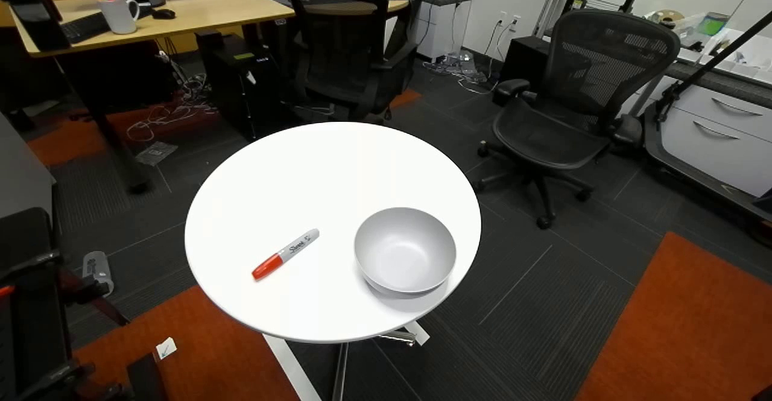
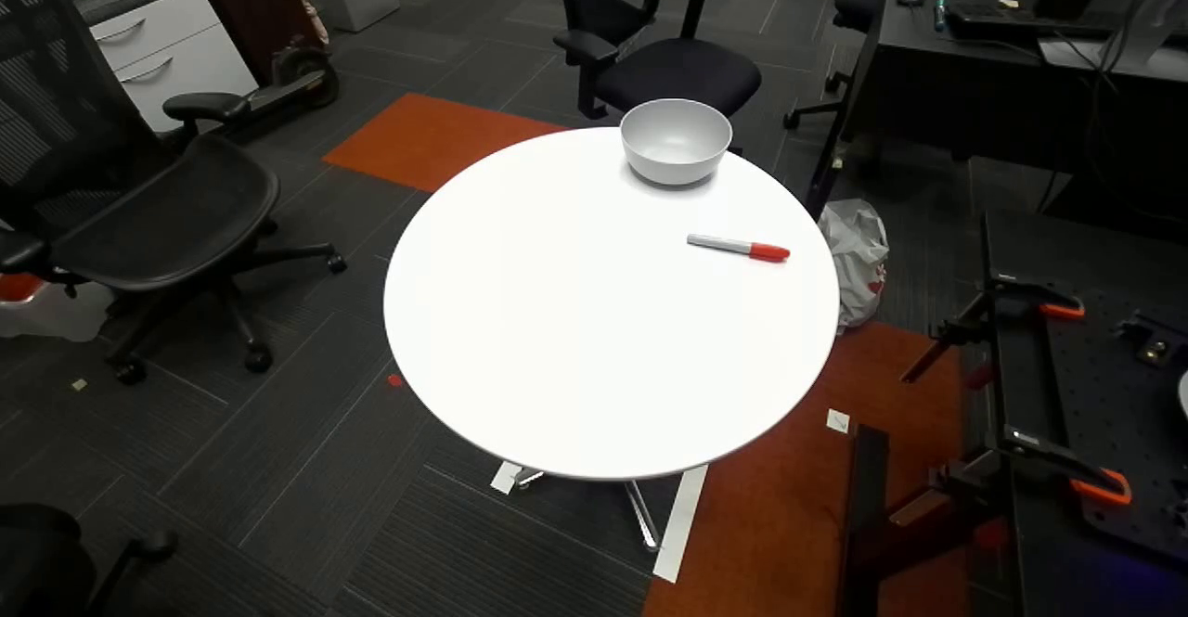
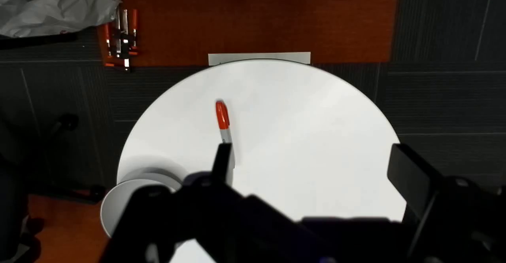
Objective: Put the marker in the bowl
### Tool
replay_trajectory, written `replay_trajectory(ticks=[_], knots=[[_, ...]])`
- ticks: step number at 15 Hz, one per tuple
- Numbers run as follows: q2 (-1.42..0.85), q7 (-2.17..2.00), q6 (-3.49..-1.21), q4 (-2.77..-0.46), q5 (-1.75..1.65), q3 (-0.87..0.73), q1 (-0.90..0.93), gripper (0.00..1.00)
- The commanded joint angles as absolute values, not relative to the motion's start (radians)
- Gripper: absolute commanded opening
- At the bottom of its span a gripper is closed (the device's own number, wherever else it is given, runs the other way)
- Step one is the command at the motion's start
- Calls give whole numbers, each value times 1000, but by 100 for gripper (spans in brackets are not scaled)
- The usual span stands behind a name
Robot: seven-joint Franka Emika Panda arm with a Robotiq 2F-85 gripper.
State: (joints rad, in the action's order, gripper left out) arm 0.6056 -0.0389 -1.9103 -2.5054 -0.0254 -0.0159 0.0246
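Note:
The marker, red-capped with a light-grey body, lies flat on the round white table. It also shows in an exterior view and in the wrist view. The light-grey bowl stands upright near the table's edge, apart from the marker. It shows in an exterior view and at lower left in the wrist view, partly hidden by the gripper. My gripper is wide open and empty, above the table. Its left finger covers part of the marker's grey end. Only one exterior view shows the gripper.
A black chair and another black chair stand near the table. A black bench with clamps stands beside it. A plastic bag and loose clamps lie on the floor.

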Motion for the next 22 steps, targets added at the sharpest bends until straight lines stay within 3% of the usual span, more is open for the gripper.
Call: replay_trajectory(ticks=[1, 10, 22], knots=[[605, -33, -1908, -2503, -20, -7, 13, 100], [465, -4, -2037, -2493, -68, -30, -16, 100], [108, 193, -2225, -2474, -144, -88, -47, 100]])
